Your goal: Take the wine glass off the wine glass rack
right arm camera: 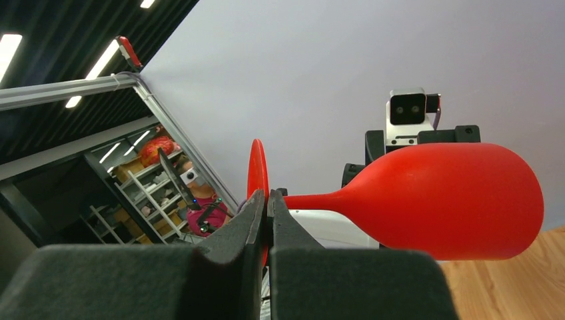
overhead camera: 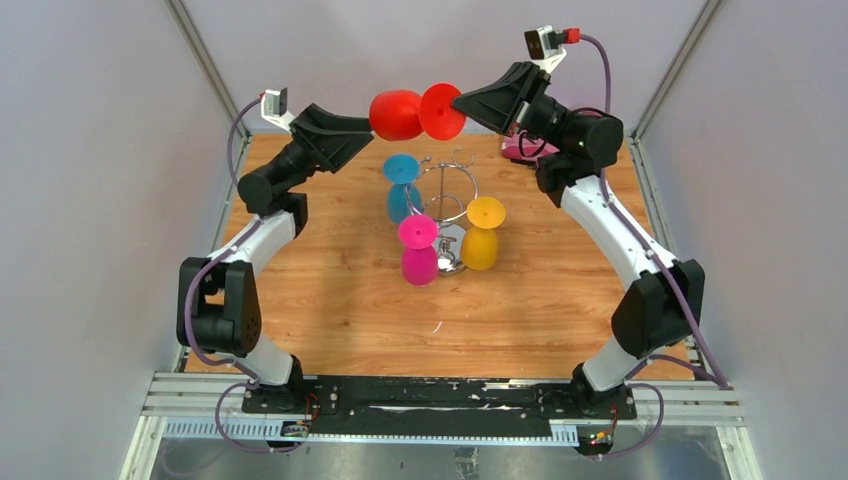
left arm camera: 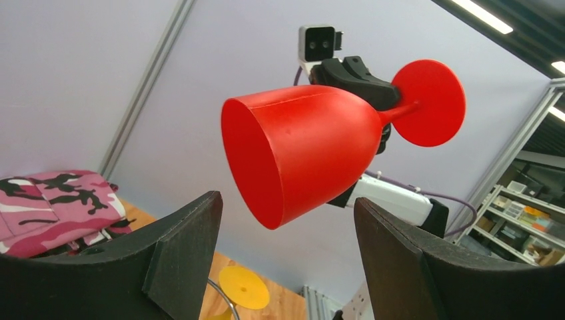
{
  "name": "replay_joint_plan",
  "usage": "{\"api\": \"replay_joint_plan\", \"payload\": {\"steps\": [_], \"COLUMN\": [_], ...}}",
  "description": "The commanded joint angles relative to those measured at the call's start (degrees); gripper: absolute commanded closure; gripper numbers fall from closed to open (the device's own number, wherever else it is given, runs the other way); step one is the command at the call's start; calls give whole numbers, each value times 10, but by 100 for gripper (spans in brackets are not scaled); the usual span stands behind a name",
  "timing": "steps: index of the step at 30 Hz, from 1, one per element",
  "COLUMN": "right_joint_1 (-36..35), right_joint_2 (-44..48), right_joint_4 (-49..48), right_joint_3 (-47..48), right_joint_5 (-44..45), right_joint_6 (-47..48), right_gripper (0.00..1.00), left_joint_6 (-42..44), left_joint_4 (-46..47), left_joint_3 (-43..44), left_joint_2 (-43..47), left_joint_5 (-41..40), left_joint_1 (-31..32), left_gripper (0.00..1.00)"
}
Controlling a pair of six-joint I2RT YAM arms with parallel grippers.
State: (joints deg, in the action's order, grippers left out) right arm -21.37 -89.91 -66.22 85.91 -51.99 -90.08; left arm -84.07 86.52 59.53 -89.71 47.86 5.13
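We see the wine glass (overhead camera: 398, 114) off the rack and in the air, lying on its side above the far part of the bench (overhead camera: 330, 290). It is opaque, bright red and matt. It has a deep rounded bowl, a short thin stem and a flat round foot. In the top view the bowl points left and the foot right. The right tool (right arm camera: 266, 203) is pinched narrowly on the thin disc of the foot, with the rest of the disc standing edge-on behind its tips. The left tool (overhead camera: 362, 130) stands wide, its two dark fingers (left arm camera: 183, 250) spread to either side. The bowl's open mouth faces that wrist camera from between and beyond them. We cannot tell whether those fingers touch the bowl. Below the glass and a little nearer, the wine glass rack (overhead camera: 452, 185) stands upright on the bench, its chrome wire shining. Three more glasses hang from it, foot up and bowl down: a blue glass (overhead camera: 401, 190) on its left, a pink glass (overhead camera: 419, 250) toward the near side, and a yellow glass (overhead camera: 482, 235) on its right. A pink camouflage cloth (left arm camera: 53, 207) lies at the far right of the bench.
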Motion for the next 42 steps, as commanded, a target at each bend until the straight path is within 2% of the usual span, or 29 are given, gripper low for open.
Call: {"api": "replay_joint_plan", "payload": {"steps": [1,4,11,18,20,25,27,30,34,35,37,38,39,40,42], "right_joint_1": [-16,-26,-37,-75,-87,-99,-99,-99,-99,-98,-91,-85,-79,-71,-55], "right_joint_2": [-20,-36,-97,-158,-169,-182,-183,-184,-183,-182,-172,-166,-159,-151,-135], "right_joint_4": [-94,-107,-217,-252,-252,-252,-252,-252,-251,-250,-243,-241,-235,-229,-217], "right_joint_3": [36,40,61,91,98,90,83,82,83,80,68,61,52,42,16], "right_joint_5": [18,22,48,40,38,41,41,42,37,35,35,34,32,31,31], "right_joint_6": [-54,-59,-138,-180,-182,-183,-183,-182,-175,-171,-159,-152,-143,-136,-123], "right_gripper": [100,100,100,100,100,100,100,100,99,93,65,49,12,4,2], "left_joint_6": [-3,-6,-13,-8,-8,-14,-15,-16,-17,-20,-20,-6,20,64,180], "left_joint_4": [47,47,46,46,46,47,46,46,46,45,30,-9,-63,-129,-326], "left_joint_3": [-15,-24,-44,-69,-73,-73,-75,-78,-78,-76,-66,-59,-50,-36,10], "left_joint_2": [27,50,134,202,210,214,216,218,220,219,220,224,233,243,265], "left_joint_5": [11,9,-1,0,2,8,8,7,2,0,-10,-14,-16,-20,-36], "left_joint_1": [2,2,3,5,5,5,4,4,3,2,-4,-8,-10,-12,-11], "left_gripper": [23,23,27,36,44,81,91,100,100,100,100,100,100,100,100]}}
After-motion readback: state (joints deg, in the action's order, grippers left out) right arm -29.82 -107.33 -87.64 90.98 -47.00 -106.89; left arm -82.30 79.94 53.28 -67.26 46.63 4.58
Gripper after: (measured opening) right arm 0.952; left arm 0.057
